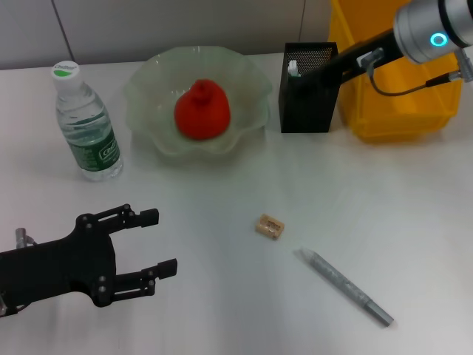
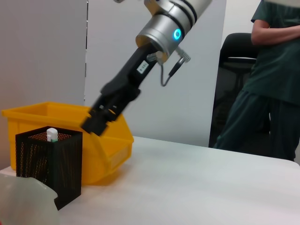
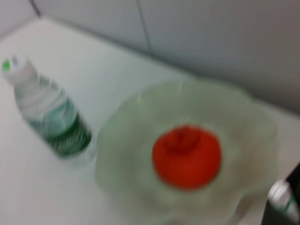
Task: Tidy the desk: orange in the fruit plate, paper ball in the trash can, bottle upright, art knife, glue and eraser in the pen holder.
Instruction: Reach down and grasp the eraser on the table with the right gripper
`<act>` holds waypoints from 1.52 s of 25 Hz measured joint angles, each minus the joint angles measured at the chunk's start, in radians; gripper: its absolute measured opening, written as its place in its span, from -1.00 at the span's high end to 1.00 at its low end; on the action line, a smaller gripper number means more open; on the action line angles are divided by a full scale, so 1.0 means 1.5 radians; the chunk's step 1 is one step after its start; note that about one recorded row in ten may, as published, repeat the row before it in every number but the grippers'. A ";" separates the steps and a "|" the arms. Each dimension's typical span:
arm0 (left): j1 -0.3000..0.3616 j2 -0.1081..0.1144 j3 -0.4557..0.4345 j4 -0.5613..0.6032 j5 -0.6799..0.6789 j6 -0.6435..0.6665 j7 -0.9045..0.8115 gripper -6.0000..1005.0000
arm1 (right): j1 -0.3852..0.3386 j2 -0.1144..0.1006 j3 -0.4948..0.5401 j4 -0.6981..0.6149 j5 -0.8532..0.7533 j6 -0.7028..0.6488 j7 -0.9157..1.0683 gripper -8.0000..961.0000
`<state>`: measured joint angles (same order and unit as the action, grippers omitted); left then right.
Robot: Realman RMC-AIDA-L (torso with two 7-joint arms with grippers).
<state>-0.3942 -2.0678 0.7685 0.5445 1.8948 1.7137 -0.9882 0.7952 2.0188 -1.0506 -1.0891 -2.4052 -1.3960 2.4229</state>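
White desk (image 1: 414, 222) tidying nears its end: near the front edge, the empty left gripper (image 1: 151, 242) rests open; art knife (image 1: 344, 286) and eraser (image 1: 270, 226) await. Farther back, orange (image 1: 202, 110) sits plated, bottle (image 1: 86, 123) upright, glue (image 1: 294, 68) in pen holder (image 1: 307, 89), right gripper (image 2: 93, 121) above, grip unclear.

Open white tabletop (image 1: 414, 222) lay around the small tan eraser (image 1: 270, 226) and grey art knife (image 1: 346, 287) — nothing crowded them. At twelve o'clock the black mesh pen holder (image 1: 308, 96) stood hemmed — pale green scalloped plate (image 1: 148, 89) at nine, yellow plastic bin (image 1: 403, 111) at three.
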 joint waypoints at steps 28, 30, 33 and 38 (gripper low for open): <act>0.005 0.000 0.009 0.000 0.003 0.000 0.009 -0.57 | 0.227 0.046 -0.202 0.286 -0.127 -0.093 0.103 -0.10; 0.005 0.000 0.009 0.000 0.003 0.000 0.009 -0.57 | 0.229 0.046 -0.214 0.292 -0.119 -0.087 0.103 -0.10; 0.005 -0.001 0.009 0.000 0.003 -0.002 0.009 -0.57 | 0.231 0.048 -0.267 0.302 -0.094 -0.058 0.104 -0.10; 0.005 -0.001 0.009 0.000 0.003 -0.003 0.009 -0.57 | 0.232 0.049 -0.319 0.308 -0.067 -0.025 0.108 -0.10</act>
<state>-0.3867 -2.0694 0.7824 0.5440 1.8991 1.7092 -0.9740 1.1430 2.0920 -1.5287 -0.6270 -2.5055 -1.4328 2.5855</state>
